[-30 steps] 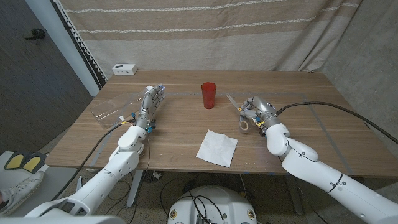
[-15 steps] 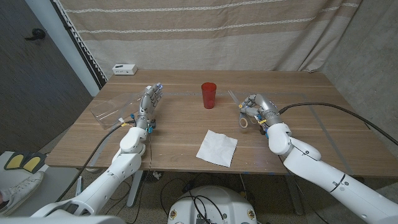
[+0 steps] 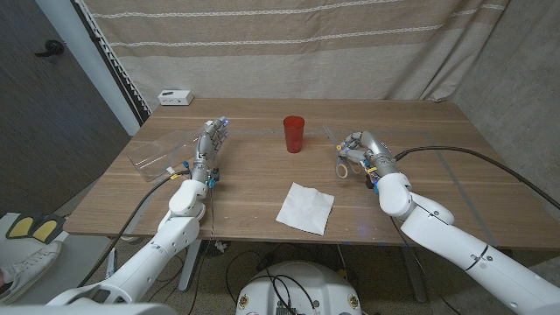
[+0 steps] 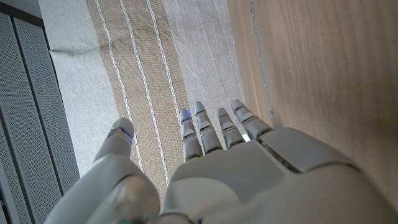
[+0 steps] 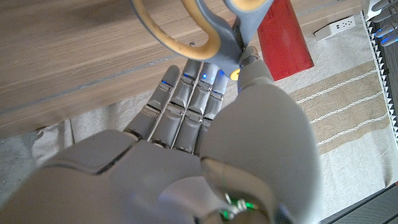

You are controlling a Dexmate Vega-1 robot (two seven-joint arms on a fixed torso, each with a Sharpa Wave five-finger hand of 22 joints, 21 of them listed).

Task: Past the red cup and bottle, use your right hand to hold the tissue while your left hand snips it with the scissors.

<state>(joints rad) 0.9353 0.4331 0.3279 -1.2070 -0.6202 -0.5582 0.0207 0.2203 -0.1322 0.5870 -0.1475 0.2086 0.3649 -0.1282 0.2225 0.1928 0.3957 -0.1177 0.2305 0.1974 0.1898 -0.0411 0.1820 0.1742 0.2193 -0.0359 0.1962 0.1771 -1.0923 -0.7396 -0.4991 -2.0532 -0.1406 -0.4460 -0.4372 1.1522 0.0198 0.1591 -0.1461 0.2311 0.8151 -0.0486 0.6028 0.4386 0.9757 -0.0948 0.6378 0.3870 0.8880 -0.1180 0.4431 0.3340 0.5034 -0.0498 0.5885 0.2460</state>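
A white tissue (image 3: 305,207) lies flat near the table's front edge, in the middle. The red cup (image 3: 294,134) stands upright beyond it. My right hand (image 3: 360,155) is to the right of the cup and holds grey scissors with yellow-lined handles (image 3: 343,170). In the right wrist view the thumb presses the scissors (image 5: 205,28) near their pivot against the fingers, with the red cup (image 5: 284,38) behind. My left hand (image 3: 212,143) stands at the left of the table, its fingers apart and nothing in it. The same left hand (image 4: 249,168) shows empty from its wrist camera.
A clear plastic tray (image 3: 159,150) lies flat at the table's left edge, beside my left hand. A white power strip (image 3: 176,97) sits at the far left corner. A striped curtain hangs behind the table (image 3: 455,166).
My right hand has risen slightly with the scissors. The left hand has barely moved.
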